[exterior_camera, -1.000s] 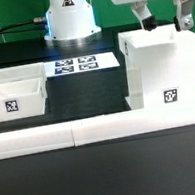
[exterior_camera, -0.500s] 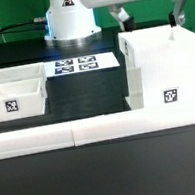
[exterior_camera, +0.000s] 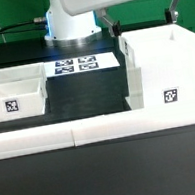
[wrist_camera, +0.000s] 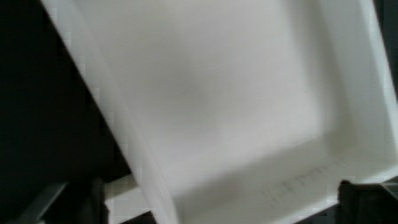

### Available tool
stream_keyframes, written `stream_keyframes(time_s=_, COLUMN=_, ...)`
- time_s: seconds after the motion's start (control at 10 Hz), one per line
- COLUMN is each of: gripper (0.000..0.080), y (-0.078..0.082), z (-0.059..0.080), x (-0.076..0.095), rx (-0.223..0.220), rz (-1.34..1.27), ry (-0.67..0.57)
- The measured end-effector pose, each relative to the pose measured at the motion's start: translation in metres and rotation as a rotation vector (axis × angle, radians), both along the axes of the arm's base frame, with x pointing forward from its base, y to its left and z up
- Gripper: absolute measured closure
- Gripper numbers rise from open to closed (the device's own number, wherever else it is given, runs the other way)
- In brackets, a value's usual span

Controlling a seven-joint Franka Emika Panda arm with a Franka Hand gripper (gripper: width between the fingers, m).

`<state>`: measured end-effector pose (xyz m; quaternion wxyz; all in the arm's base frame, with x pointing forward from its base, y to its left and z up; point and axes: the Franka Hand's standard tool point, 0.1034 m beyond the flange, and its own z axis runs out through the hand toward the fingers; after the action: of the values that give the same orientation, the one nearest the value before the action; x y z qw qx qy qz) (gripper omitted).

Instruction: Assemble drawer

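The drawer case [exterior_camera: 166, 67] is a tall white box with a square tag on its front, standing at the exterior view's right. Its white surface [wrist_camera: 214, 100] fills the wrist view. My gripper [exterior_camera: 142, 19] is open and empty just above and behind the case top, jaws spread about as wide as the case. In the wrist view my gripper [wrist_camera: 217, 200] shows only as dark fingertips [wrist_camera: 377, 196] at the picture's edge. Two open-top trays lie at the exterior view's left: a tagged one [exterior_camera: 15, 100] in front and another [exterior_camera: 19, 74] behind it.
A long low white rail [exterior_camera: 91, 135] runs across the front of the table. The marker board [exterior_camera: 80, 64] lies between the trays and the case. The arm's white base [exterior_camera: 69, 19] stands behind it.
My gripper has moved toward the exterior view's left over the case top, and its jaws now stand wider apart. Case and trays have not moved.
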<state>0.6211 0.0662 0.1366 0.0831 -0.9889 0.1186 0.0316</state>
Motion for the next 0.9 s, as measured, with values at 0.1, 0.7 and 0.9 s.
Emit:
stream_keyframes(time_s=0.1, gripper=0.0151, y=-0.013, z=-0.001, x=-0.007, rx=-0.042, rz=0.104, ry=0.002)
stream_keyframes(time_s=0.7, gripper=0.0150, y=-0.092, z=-0.010, x=-0.044, rx=-0.055, rz=0.114, ry=0.000)
stream_keyframes(time_s=0.9, gripper=0.0151, y=-0.092, z=-0.010, x=-0.044, rx=-0.055, rz=0.115, ry=0.001)
